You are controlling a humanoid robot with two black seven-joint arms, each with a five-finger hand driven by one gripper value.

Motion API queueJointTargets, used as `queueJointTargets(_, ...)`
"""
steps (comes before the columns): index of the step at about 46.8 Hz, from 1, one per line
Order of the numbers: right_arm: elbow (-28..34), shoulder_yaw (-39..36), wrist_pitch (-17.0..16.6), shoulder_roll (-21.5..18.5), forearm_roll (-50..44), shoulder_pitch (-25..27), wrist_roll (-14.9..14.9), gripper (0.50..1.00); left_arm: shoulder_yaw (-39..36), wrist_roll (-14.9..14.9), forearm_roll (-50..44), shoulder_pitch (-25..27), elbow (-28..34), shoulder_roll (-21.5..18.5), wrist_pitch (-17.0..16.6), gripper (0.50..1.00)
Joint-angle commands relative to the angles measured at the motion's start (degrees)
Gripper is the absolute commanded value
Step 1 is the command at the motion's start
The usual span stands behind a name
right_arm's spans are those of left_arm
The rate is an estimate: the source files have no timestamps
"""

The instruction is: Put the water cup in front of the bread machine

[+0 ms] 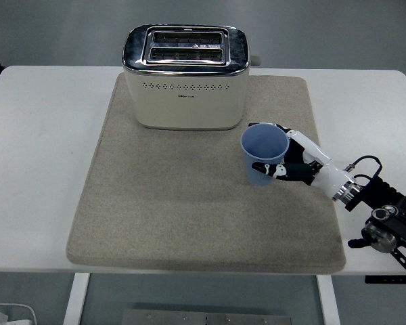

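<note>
A light blue water cup (pixel 263 153) stands upright over the beige mat (pixel 169 210), just right of and in front of the cream toaster's (pixel 187 78) front right corner. My right hand (pixel 287 161) comes in from the lower right and is shut on the cup, with the fingers (pixel 272 168) wrapped around its right side. I cannot tell if the cup touches the mat. The left arm is out of view.
The mat lies on a white table (pixel 40 149). The toaster stands at the mat's far edge, its slots empty. My right forearm (pixel 379 220) lies over the table's near right corner.
</note>
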State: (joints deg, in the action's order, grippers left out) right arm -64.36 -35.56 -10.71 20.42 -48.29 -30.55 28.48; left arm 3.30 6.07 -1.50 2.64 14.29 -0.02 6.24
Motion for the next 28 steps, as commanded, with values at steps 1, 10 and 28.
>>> queueJointTargets(1,0.02,0.58,0.78,-1.69,-0.05,-1.00,-0.79,0.650,0.04,-0.01,0.00,0.00,0.12,0.02,0.00,1.000)
queueJointTargets(10,0.02,3.04,2.09,-4.07,-0.05,-3.72,-1.50,0.654,0.04,-0.01,0.00,0.00,0.21,0.02,0.00,1.000)
queueJointTargets(28,2.04,7.35,5.00,-9.34,0.21,-8.03,-2.20,0.664,0.04,-0.01,0.00,0.00,0.12,0.02,0.00,1.000)
